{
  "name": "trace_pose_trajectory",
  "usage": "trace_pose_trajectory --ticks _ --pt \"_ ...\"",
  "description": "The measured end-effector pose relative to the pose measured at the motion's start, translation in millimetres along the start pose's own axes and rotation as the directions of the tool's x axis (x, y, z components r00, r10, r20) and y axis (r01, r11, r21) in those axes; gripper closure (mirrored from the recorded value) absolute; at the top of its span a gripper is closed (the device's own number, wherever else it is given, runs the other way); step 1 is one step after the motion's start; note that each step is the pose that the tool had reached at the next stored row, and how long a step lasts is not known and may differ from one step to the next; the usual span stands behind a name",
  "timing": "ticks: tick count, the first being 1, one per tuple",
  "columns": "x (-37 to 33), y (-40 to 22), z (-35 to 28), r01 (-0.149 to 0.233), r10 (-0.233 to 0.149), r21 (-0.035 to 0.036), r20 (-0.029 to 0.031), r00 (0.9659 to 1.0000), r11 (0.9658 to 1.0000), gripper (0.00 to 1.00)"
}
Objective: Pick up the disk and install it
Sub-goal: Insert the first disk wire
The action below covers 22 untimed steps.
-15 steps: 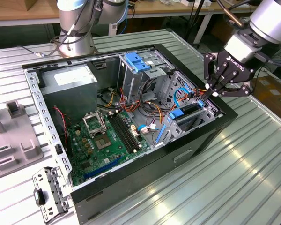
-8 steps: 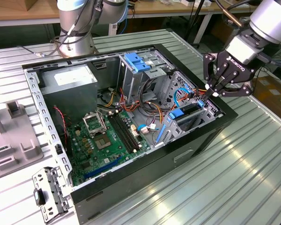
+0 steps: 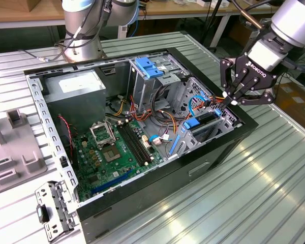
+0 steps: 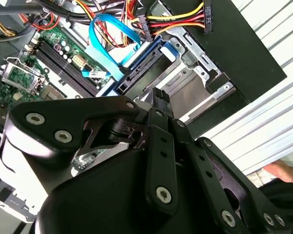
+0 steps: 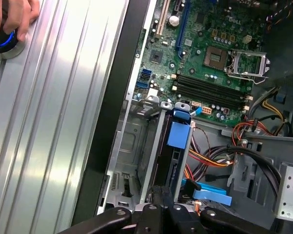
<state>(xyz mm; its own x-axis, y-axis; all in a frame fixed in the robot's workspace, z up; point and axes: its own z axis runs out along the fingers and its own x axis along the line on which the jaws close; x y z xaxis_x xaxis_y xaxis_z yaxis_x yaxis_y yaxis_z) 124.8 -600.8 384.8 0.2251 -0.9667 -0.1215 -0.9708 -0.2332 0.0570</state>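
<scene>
Ribbed metal tabletop (image 3: pixel 274 173) carries an open black computer case (image 3: pixel 213 152) lying on its side, with workshop benches behind; the gripper (image 3: pixel 233 100) hangs at the case's corner on the exterior view's right, over the drive cage (image 3: pixel 206 124), its black fingers drawn close together at the tips, and I cannot tell whether they pinch anything; the disk (image 5: pixel 172 161) appears to sit already on edge in that cage, a dark slab between metal walls with a blue plastic rail tab (image 5: pixel 180 132) on top, so I judge the pick-up done and the drive lowered into its slot, though whether it is fully seated is not clear; the gripper tips stand just above or at the end of the disk in the first wrist view, contact uncertain; a blue data cable (image 4: pixel 105 41) and a bundle of red, yellow and black power leads (image 4: pixel 176 22) lie near the cage, and whether either is plugged into the drive cannot be made out; the exterior view alone gives the whole layout, with the grey power supply (image 3: pixel 76 86), the green motherboard (image 3: pixel 117 150) and a bare blue bracket (image 3: pixel 147 67) on the upper bay; the first wrist view adds a person's hand (image 5: pixel 12 17) on a blue-lit knob at the table edge; the second wrist view shows the cage's connector end past the gripper's linkages.
</scene>
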Motion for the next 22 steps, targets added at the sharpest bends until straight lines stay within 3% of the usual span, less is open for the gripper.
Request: trace_pose_trajectory --ticks 9,22 --pt "0.0 0.0 0.0 0.054 -0.054 -0.0068 -0.0029 0.9985 0.9985 0.89" --pt "0.0 0.0 0.0 0.123 -0.123 -0.0155 -0.0061 0.9924 0.9923 0.89"
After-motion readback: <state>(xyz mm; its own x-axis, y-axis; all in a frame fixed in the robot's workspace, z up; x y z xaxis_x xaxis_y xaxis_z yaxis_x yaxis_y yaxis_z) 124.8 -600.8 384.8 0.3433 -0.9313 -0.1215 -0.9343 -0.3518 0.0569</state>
